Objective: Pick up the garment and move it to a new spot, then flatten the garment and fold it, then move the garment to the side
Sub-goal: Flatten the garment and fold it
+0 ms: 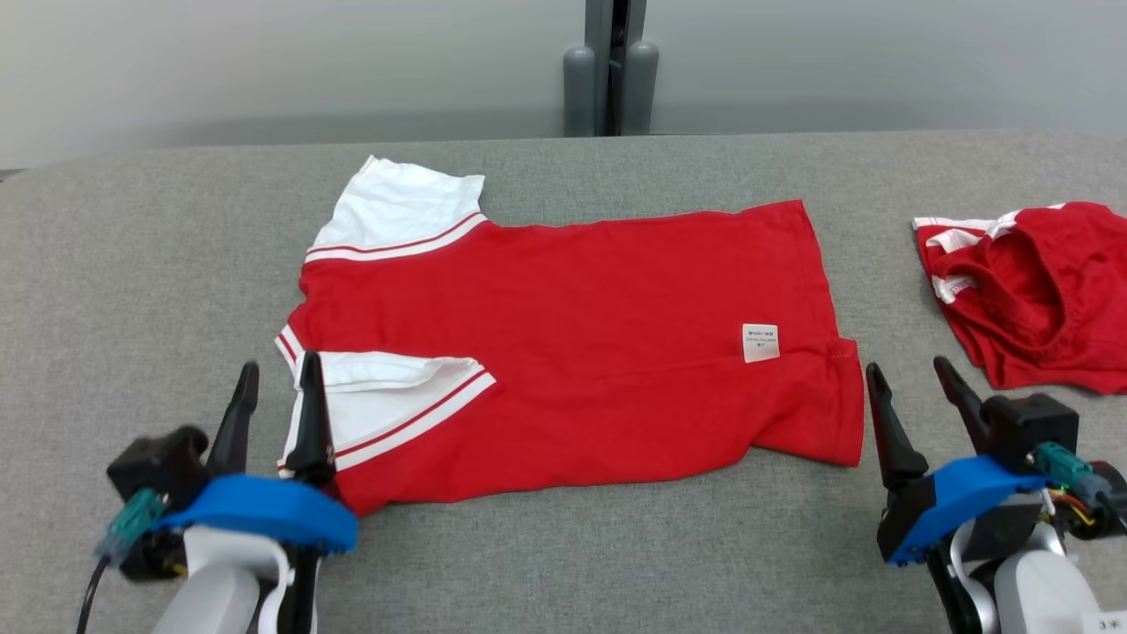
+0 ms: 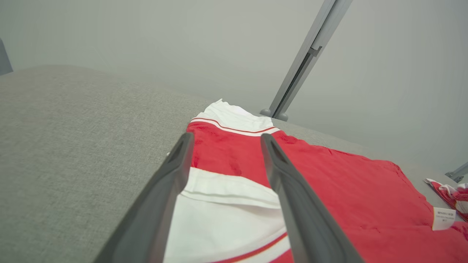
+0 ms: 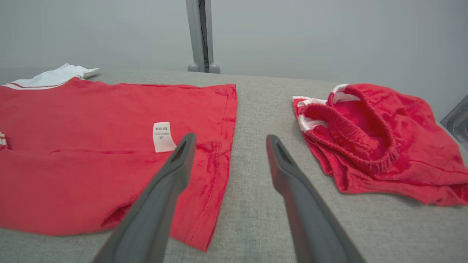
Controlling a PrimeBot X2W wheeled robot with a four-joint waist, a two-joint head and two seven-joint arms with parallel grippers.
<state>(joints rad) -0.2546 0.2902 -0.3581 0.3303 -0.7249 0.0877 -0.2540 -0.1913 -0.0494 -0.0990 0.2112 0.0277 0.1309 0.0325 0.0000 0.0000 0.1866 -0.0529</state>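
I see the grey fabric-covered desk [image 1: 546, 546] carrying the red cotton T-shirt with white sleeves [image 1: 572, 370], spread flat at its centre. Crumpled red shorts with white stripes [image 1: 1030, 291] lie apart to the right. My left claw [image 1: 280, 372] stands spread at the near sleeve; my right claw [image 1: 911, 368] stands spread beside the hem.

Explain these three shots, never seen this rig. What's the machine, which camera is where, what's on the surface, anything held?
It is a two-armed robot. The wide shot comes from its head, looking down at a grey padded surface. The other two come from cameras on each wrist, looking along that arm's two dark fingers. A red T-shirt with white sleeves lies spread out, its near edge folded over. Crumpled red shorts lie apart at the right. The left gripper and right gripper both stand open; nothing is held.
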